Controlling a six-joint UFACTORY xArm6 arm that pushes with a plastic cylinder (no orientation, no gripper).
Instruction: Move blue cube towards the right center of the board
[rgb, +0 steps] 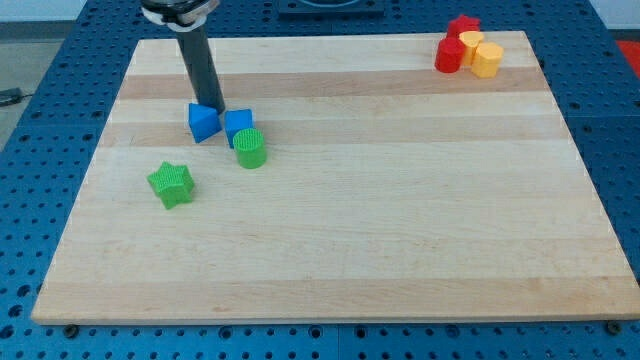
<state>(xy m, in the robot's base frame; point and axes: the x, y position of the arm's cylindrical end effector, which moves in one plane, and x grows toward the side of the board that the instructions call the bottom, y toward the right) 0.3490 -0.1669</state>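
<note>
The blue cube (238, 125) sits on the wooden board (400, 230) at the upper left. A blue triangular block (203, 122) sits just off it on the view's left. A green cylinder (250, 148) touches the cube at its lower right. My tip (213, 106) stands just behind the two blue blocks, at the gap between them, closest to the triangular block's top right edge.
A green star block (171, 184) lies below and left of the blue blocks. At the board's top right corner a red star (463, 27), a red cylinder (448, 55), a yellow block (470, 42) and a yellow cylinder (487, 60) are clustered.
</note>
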